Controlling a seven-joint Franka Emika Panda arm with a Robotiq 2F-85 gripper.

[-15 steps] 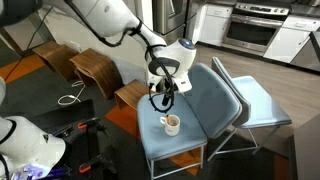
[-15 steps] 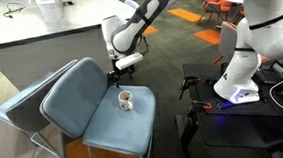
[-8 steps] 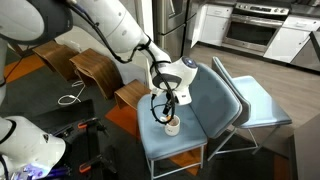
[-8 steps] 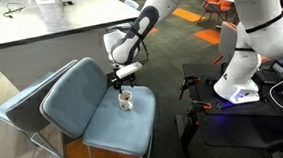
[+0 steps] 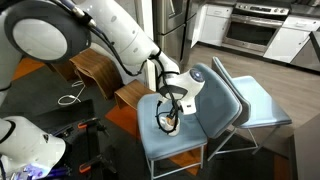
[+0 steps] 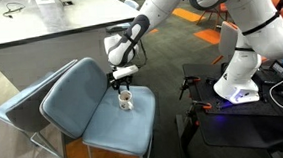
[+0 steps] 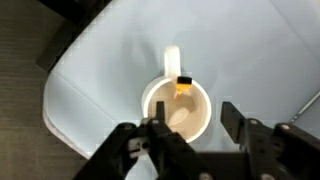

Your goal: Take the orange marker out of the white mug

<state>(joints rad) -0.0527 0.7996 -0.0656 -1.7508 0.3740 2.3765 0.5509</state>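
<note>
The white mug (image 7: 178, 105) stands on the blue chair seat (image 7: 110, 60), handle pointing up in the wrist view. The orange marker (image 7: 183, 86) stands inside it, leaning on the rim by the handle, dark tip up. My gripper (image 7: 193, 120) is open just above the mug, one finger at the mug's left rim, the other to its right. In both exterior views the gripper (image 5: 168, 113) (image 6: 122, 85) hangs right over the mug (image 5: 171, 125) (image 6: 125, 100); the marker's orange shows at the mug's top in the first.
The blue chair (image 6: 83, 98) has a second chair (image 5: 250, 105) behind it. A wooden stool (image 5: 95, 68) and a low wooden table (image 5: 130, 95) stand beside it. A white robot base (image 6: 243, 67) is on a black table, and cables are on the floor.
The gripper has come down toward the mug, from well above the seat to just over the mug's rim. The mug has not moved.
</note>
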